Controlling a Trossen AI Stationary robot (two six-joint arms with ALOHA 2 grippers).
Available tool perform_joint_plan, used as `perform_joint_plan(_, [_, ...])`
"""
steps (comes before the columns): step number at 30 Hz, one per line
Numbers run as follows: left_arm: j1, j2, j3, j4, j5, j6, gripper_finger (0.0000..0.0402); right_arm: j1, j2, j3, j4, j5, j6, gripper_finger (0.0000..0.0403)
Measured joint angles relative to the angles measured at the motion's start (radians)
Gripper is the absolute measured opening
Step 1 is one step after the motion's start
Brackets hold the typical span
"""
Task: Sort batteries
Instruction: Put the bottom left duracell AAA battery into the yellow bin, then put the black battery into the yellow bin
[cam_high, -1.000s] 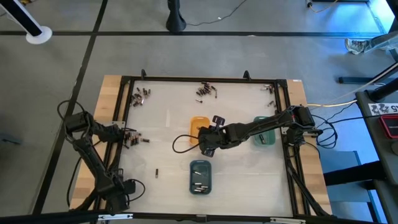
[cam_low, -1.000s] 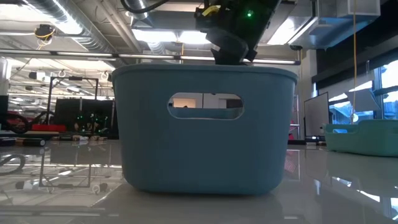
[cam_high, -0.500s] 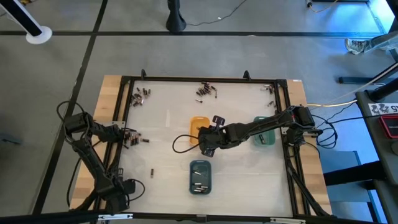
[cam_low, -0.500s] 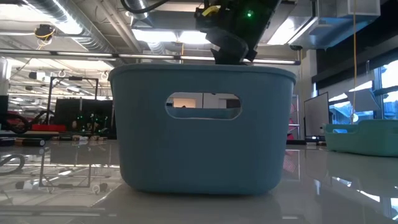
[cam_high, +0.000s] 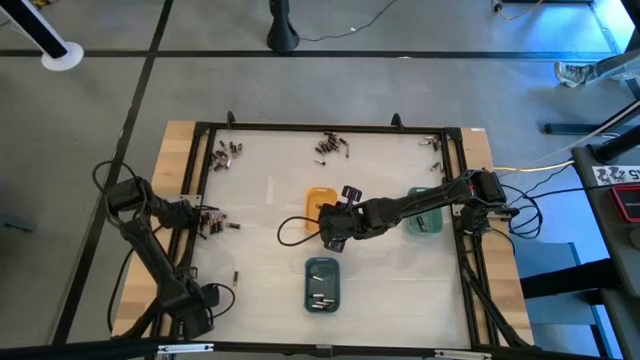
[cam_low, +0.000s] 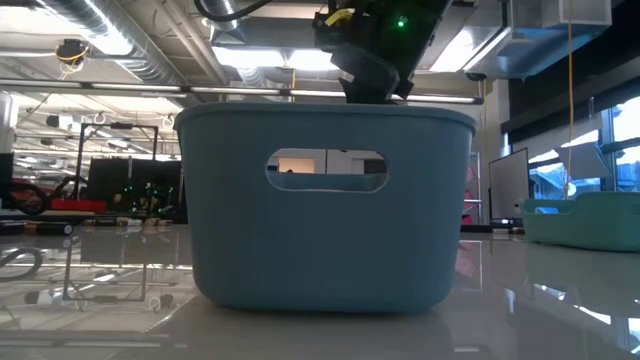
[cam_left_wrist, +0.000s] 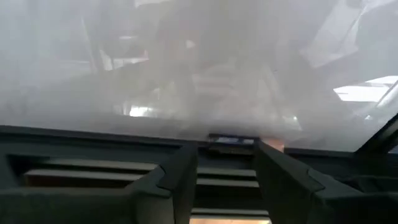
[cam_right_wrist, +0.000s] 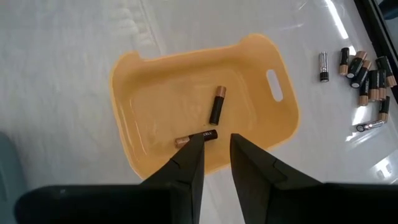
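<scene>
Batteries lie in heaps at the table's left edge (cam_high: 216, 222), far left (cam_high: 225, 153), far middle (cam_high: 332, 146) and far right (cam_high: 434, 143). One loose battery (cam_high: 235, 275) lies at the near left. My left gripper (cam_high: 207, 221) points down at the table's near left. Its wrist view is fogged, and its fingers stand apart around a small dark thing with an orange end (cam_left_wrist: 231, 139). My right gripper (cam_right_wrist: 216, 146) hangs open by a narrow gap over the near rim of the orange tray (cam_right_wrist: 199, 118), which holds two batteries (cam_right_wrist: 216, 104). My left gripper comes down from above on the small dark thing (cam_left_wrist: 231, 139) between its fingertips. Fog in the wrist view hides whether the fingers touch it, so I cannot tell.
The slate-blue tray (cam_high: 322, 283) stands near the front edge with batteries in it and fills the low view (cam_low: 325, 210). The green tray (cam_high: 425, 220) lies under the right arm. A black frame (cam_high: 330, 127) borders the table.
The loose battery at the near left has moved along the table toward the left edge. My left arm's elbow has shifted a little while its gripper stays at the table's near left.
</scene>
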Motion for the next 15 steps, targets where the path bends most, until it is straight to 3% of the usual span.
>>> perform_joint_plan(9, [0.038,-0.048,0.010,0.007,-0.039,0.093,0.0072,0.000,0.000,0.000,0.000,0.000,0.000,0.0080])
perform_joint_plan(15, [0.035,-0.048,0.011,0.015,-0.044,0.093,0.0084,0.001,0.000,0.000,0.000,0.000,0.000,0.0080])
